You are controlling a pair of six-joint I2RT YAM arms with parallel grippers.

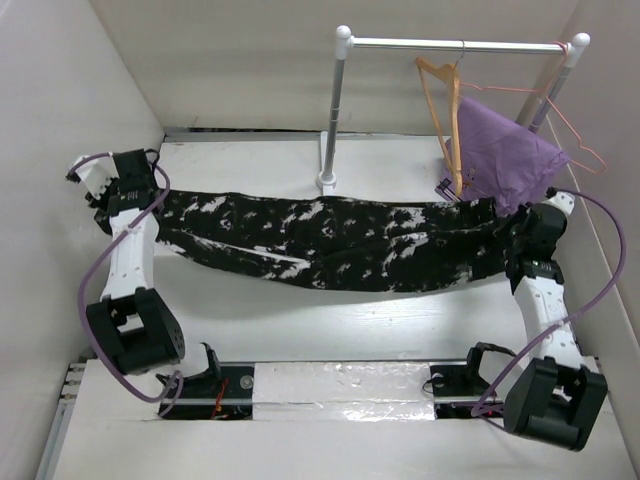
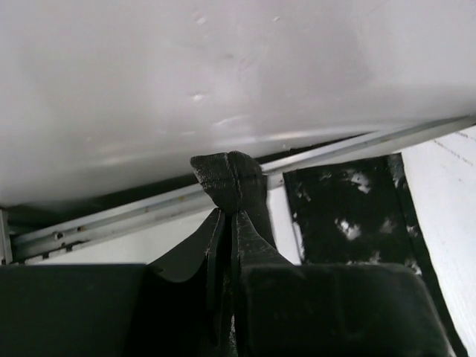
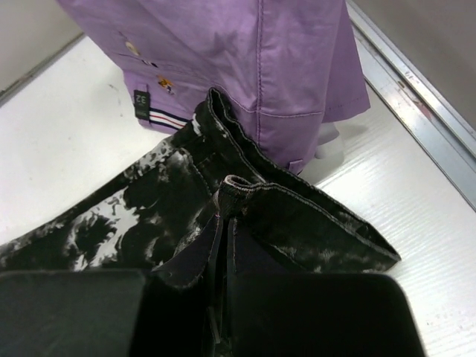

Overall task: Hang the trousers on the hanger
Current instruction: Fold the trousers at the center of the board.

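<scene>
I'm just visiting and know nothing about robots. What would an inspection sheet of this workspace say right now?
Surface: white table, with the trousers stretched across it.
Job's things: long black white-speckled trousers held between both grippers; light tan wooden hanger hangs on the rail, nothing on it.
Clutter: plain purple cloth hangs on the rail beside the hanger.
Grippers: left gripper shut on one end of the trousers; right gripper shut on the other.
Cables: lilac cables loop beside both arms.
Surroundings: white walls; white clothes rail at the back.

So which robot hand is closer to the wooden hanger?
Right. The right gripper pinches the trousers close beside the hanger; the left gripper holds their other end, far away.
</scene>
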